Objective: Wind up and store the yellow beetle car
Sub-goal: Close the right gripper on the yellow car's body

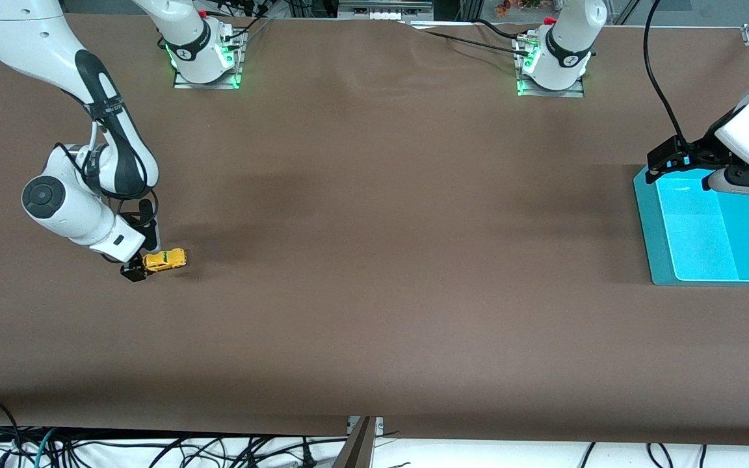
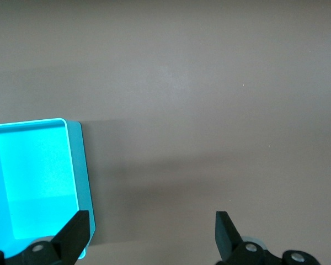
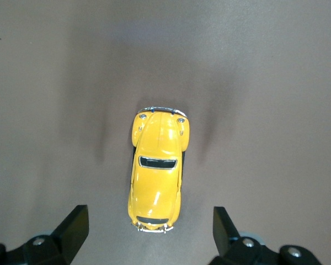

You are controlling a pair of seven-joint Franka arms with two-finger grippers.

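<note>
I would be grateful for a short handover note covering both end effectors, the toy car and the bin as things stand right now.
Right end effector: open, low at the table, fingers either side of the tail of the small yellow beetle toy car, not gripping it.
Left end effector: open, holding nothing, waiting over the edge of the turquoise plastic bin at the left arm's end of the table.
Car stands on its wheels on the brown table, toward the right arm's end.
Done: approach. Left: grasp, wind, store the car in the bin.

glossy yellow beetle car (image 3: 156, 178), matt brown table (image 1: 374, 260)
</note>
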